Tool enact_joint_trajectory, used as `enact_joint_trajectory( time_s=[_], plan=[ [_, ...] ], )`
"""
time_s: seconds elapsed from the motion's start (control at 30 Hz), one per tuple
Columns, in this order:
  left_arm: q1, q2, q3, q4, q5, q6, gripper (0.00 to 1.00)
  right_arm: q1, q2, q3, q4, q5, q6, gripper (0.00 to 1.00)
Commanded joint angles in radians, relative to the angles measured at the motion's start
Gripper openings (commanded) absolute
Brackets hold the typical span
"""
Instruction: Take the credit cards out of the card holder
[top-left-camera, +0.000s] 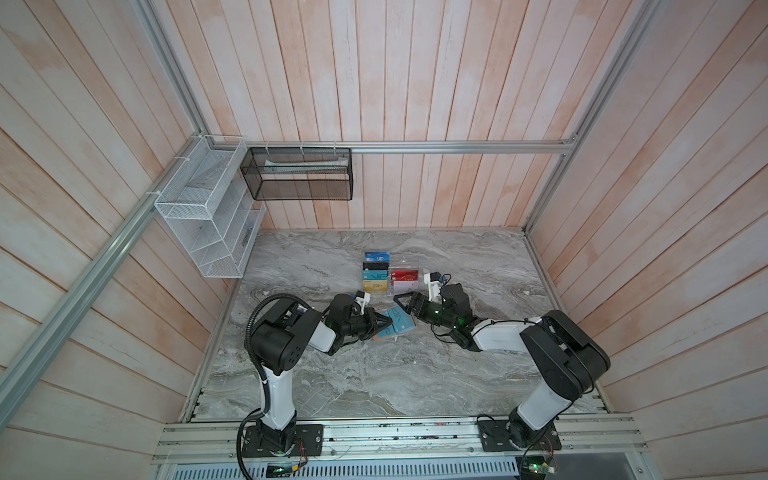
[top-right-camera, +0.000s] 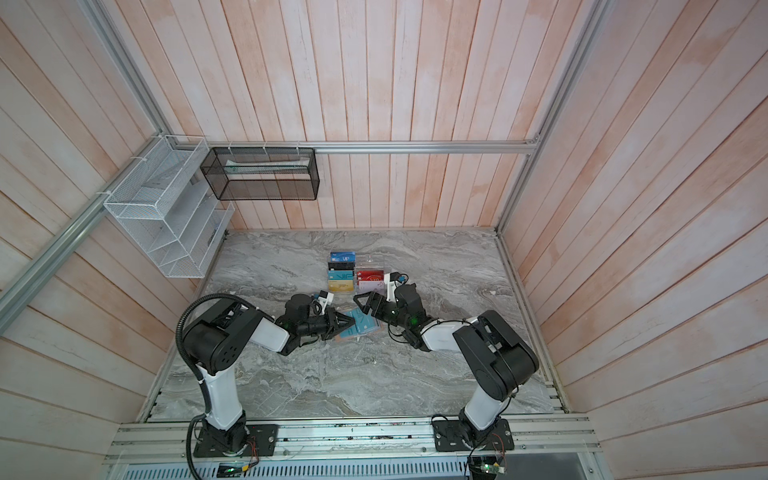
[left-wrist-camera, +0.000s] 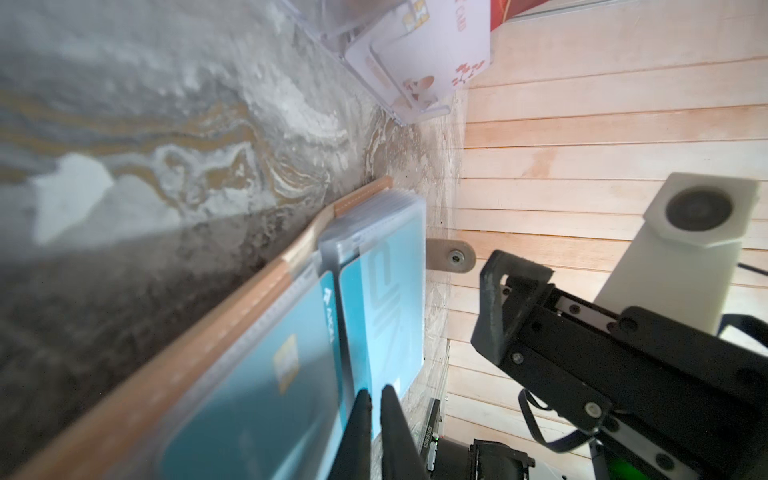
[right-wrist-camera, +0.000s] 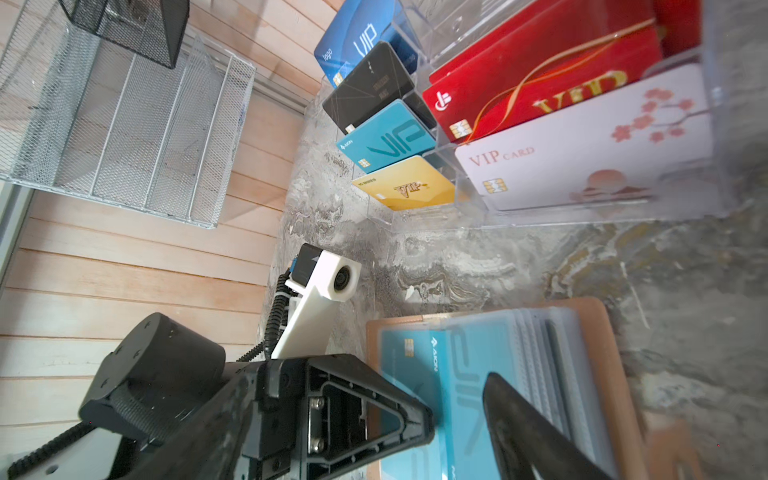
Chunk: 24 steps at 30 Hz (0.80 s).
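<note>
A clear stand (top-left-camera: 404, 261) sits toward the back of the marble table (top-left-camera: 478, 374). A white wire rack (top-left-camera: 199, 216) hangs on the left wall. Just beside it, a black mesh basket (top-left-camera: 301, 183) hangs from the back rail (top-left-camera: 457, 147). Something pale lies in its top tier, too small to make out. Pale wooden planks (top-left-camera: 415, 83) line the walls.

Card holder (top-left-camera: 400, 326) on table (top-left-camera: 374, 382), between left gripper (top-left-camera: 388, 323) and right gripper (top-left-camera: 404, 305); card stand (top-left-camera: 402, 261) behind it
</note>
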Motion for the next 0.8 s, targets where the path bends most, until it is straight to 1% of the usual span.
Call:
enact_joint_trajectory(
  time_s=[0.0,0.23,0.57,0.77],
  plan=[
    [0.008,0.019,-0.004,0.009,-0.003,0.020,0.10,-0.004,0.052,0.027,0.002,-0.040,-0.015,0.88],
    [0.018,0.019,-0.004,0.000,-0.006,0.026,0.26,-0.017,0.096,0.016,0.034,-0.054,-0.007,0.88],
    [0.016,0.038,0.005,0.007,-0.011,0.021,0.32,-0.022,0.115,-0.017,0.077,-0.055,0.009,0.88],
    [0.009,0.044,0.008,0.016,-0.018,0.015,0.32,-0.023,0.121,-0.038,0.095,-0.057,0.018,0.88]
  ],
)
